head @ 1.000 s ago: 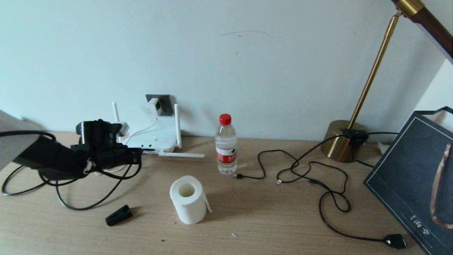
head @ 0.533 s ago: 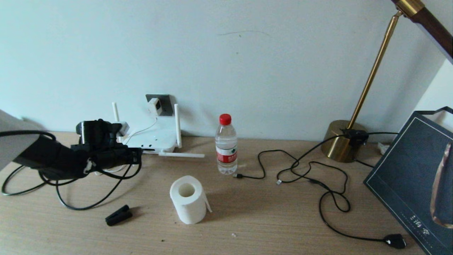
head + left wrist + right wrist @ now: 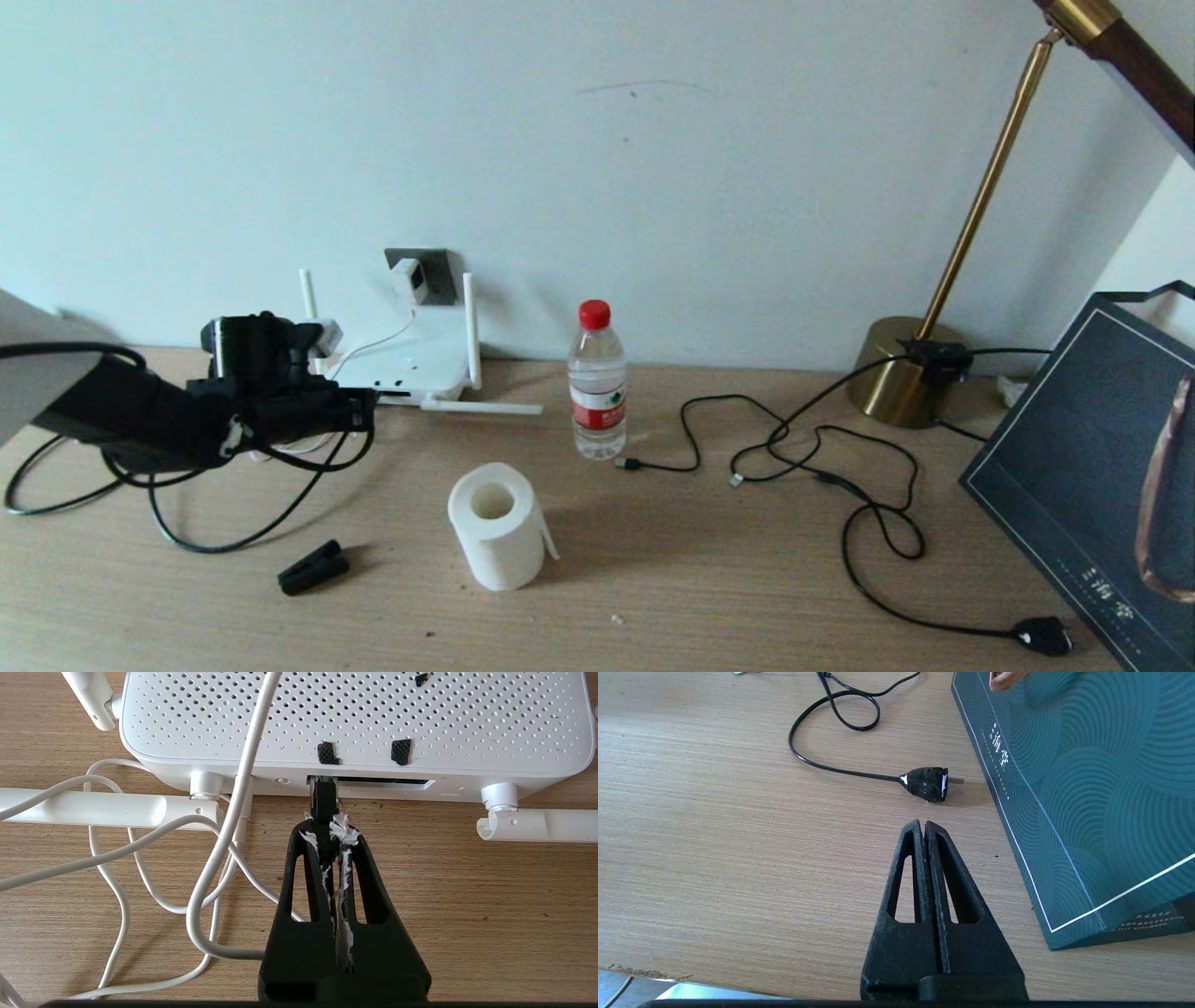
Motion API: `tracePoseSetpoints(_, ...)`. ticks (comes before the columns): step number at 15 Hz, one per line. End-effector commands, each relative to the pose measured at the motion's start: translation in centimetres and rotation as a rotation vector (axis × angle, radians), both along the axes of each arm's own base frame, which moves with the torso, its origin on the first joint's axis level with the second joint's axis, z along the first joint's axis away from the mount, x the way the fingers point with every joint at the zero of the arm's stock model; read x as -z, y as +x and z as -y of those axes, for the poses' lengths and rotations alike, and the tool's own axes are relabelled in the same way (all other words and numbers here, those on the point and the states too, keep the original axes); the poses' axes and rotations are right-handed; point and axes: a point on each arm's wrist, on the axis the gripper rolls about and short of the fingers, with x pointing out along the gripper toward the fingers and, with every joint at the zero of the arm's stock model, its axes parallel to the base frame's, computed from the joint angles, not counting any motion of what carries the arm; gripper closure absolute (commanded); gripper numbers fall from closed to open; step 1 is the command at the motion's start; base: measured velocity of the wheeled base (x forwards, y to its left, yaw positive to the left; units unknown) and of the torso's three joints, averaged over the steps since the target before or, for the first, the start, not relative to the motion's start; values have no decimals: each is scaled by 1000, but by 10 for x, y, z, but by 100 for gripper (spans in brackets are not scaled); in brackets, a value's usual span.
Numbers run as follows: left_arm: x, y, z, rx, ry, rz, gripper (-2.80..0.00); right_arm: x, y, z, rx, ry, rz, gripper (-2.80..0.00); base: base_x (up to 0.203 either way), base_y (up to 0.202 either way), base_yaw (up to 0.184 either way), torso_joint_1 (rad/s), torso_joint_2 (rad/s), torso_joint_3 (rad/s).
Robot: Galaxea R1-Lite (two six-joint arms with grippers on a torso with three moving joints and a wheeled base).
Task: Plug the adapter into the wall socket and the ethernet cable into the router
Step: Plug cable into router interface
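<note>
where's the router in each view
Head view: the router lies against the wall, left of centre, under the wall socket.
Left wrist view: it fills the upper part, with the left hand at its port edge.
Right wrist view: not in it.
Shared landmark: the thin white cord crossing the router.

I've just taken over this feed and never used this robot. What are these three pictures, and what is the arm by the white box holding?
The wide picture comes from the robot's head; the other two come from cameras behind each arm's fingers. The left gripper is shut on the ethernet cable, its plug at the port slot in the router edge. The adapter already sits in the wall socket. The right gripper is shut and empty, hovering over the table near a black plug and a dark bag. A paper roll and water bottle also stand there.
</note>
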Motion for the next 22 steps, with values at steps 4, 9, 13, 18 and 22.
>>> tracePoseSetpoints(4, -2, -1, 0, 3, 8, 5, 0, 0, 0, 0, -1, 0, -3, 0, 0, 0, 0, 0, 0, 0)
tracePoseSetpoints(9, -11, -2, -1, 9, 26, 29, 0, 0, 0, 0, 0, 0, -3, 0, 0, 0, 0, 0, 0, 0)
tracePoseSetpoints(13, -11, -1, 0, 14, 27, 30, 0, 0, 0, 0, 0, 0, -3, 0, 0, 0, 0, 0, 0, 0)
tracePoseSetpoints(18, -9, -1, -1, 12, 26, 22, 0, 0, 0, 0, -1, 0, -3, 0, 0, 0, 0, 0, 0, 0)
tracePoseSetpoints(22, -8, -1, 0, 14, 25, 17, 0, 0, 0, 0, 0, 0, -3, 0, 0, 0, 0, 0, 0, 0)
